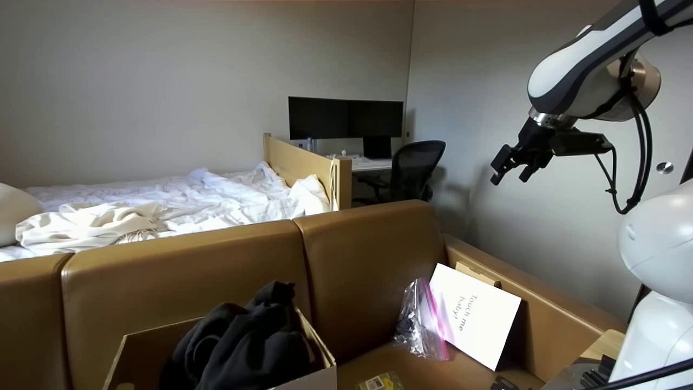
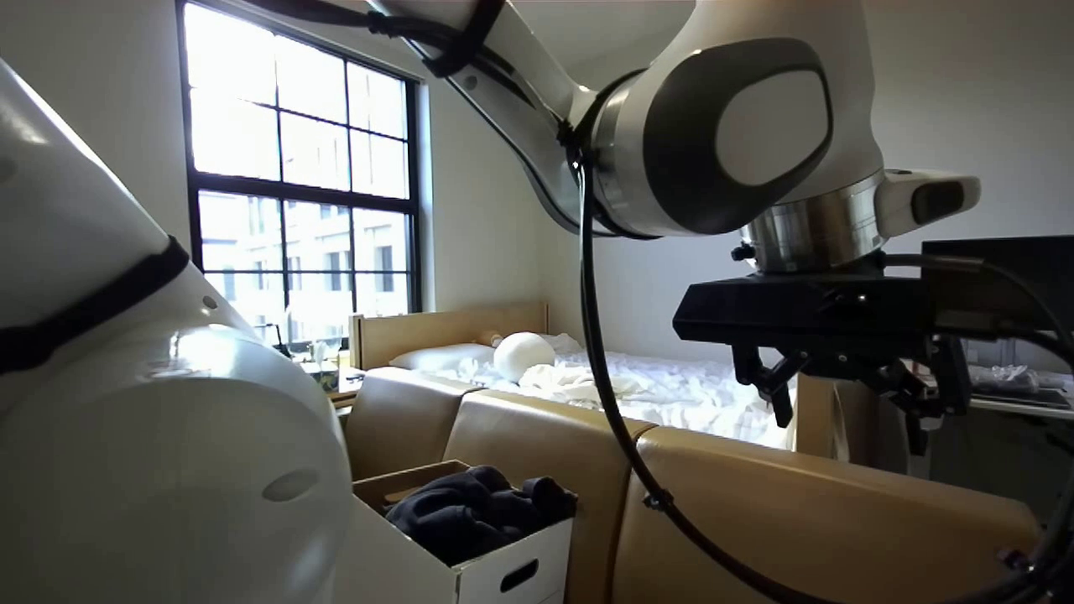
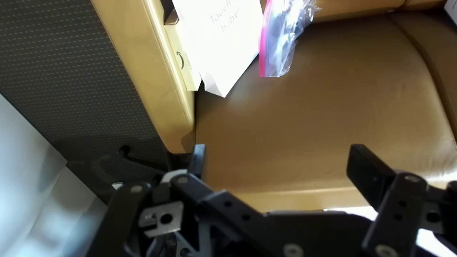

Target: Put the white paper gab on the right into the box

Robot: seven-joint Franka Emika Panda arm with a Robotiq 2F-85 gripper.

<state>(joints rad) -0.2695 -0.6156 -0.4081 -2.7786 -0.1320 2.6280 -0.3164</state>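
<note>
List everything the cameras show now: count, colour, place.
sofa: 1, brown, foreground
paper bag: 1, white, on sofa by armrest
zip bag: 1, clear, pink strip, beside paper bag
cardboard package: 1, tan, between paper bag and armrest
box: 1, white outside, by sofa's back
cloth bundle: 1, dark, in box
small packet: 1, yellowish, low in an exterior view
bed: 1, wooden, behind sofa
bedding: count unclear, white, on bed
round object: 1, white, on bed
desk: 1, white, past bed's end
screens: apparently 2, black, over desk
laptop: 1, dark, on desk
chair: 1, black, at desk
window: 1, black frame, in wall
others: too unclear to name
arm: 1, white and grey, in both exterior views
claw: 1, black, open, on arm
</note>
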